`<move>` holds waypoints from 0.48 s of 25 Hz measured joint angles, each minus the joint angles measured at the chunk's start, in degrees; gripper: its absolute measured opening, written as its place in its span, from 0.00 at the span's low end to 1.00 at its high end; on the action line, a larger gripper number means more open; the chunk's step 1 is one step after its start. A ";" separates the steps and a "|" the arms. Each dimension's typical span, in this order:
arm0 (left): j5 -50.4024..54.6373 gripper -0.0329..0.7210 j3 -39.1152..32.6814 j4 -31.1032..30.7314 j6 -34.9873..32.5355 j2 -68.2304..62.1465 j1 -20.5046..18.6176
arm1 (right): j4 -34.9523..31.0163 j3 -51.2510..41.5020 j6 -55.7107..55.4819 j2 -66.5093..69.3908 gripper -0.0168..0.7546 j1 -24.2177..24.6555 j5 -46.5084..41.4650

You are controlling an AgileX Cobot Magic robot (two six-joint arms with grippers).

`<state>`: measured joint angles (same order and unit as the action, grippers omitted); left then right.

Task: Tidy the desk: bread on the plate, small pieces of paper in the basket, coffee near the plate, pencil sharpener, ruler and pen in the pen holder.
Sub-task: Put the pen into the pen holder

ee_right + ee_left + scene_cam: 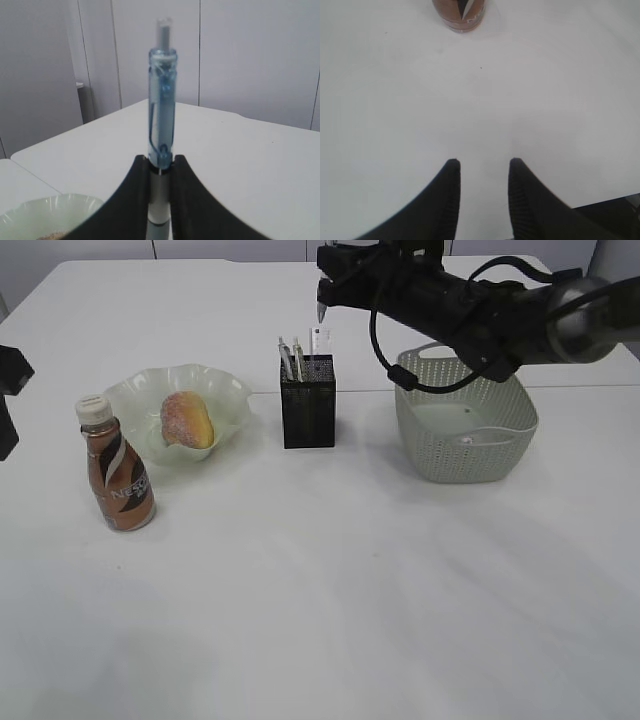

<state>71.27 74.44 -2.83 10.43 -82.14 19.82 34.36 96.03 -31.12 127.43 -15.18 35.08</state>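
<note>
Right wrist view: right pincer clamps a pen, tip hidden; left wrist view: left pincer gapes empty.

You have open table across the whole near half. Along the far row, the bottle and plate block the left, the pen holder stands in the middle with pens and a ruler sticking up, and the basket fills the right.
</note>
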 joint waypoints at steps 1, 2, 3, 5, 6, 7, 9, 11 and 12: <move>0.00 0.36 0.00 0.00 0.00 0.00 0.00 | 1.07 0.83 0.00 0.80 0.12 0.00 -0.73; 0.00 0.36 0.00 0.00 0.00 0.00 0.00 | 2.04 1.61 0.00 1.38 0.12 0.00 -1.16; 0.00 0.36 0.00 0.00 0.00 0.00 0.00 | 3.35 2.25 0.00 1.86 0.12 0.00 -1.41; 0.00 0.36 0.00 0.00 0.00 0.00 0.00 | 6.28 2.88 0.00 2.71 0.12 0.00 -1.62; 0.00 0.36 0.00 0.00 0.00 0.00 0.00 | 7.68 3.20 0.00 3.07 0.12 0.00 -1.74; 0.00 0.36 0.00 0.00 0.00 0.00 0.00 | 8.65 3.29 0.00 3.28 0.12 0.00 -1.86; 0.00 0.36 0.00 0.02 0.00 0.00 0.00 | 9.79 3.57 0.00 3.68 0.12 0.00 -2.78; 0.00 0.36 0.00 0.13 0.00 0.00 0.00 | 10.12 3.70 0.00 3.93 0.12 0.00 -3.72; 0.00 0.36 0.00 0.13 0.00 0.00 0.00 | 10.16 3.84 0.13 4.16 0.12 0.00 -3.86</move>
<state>71.27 74.44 -2.70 10.43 -82.14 19.82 44.52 99.87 -30.98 131.59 -15.18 31.22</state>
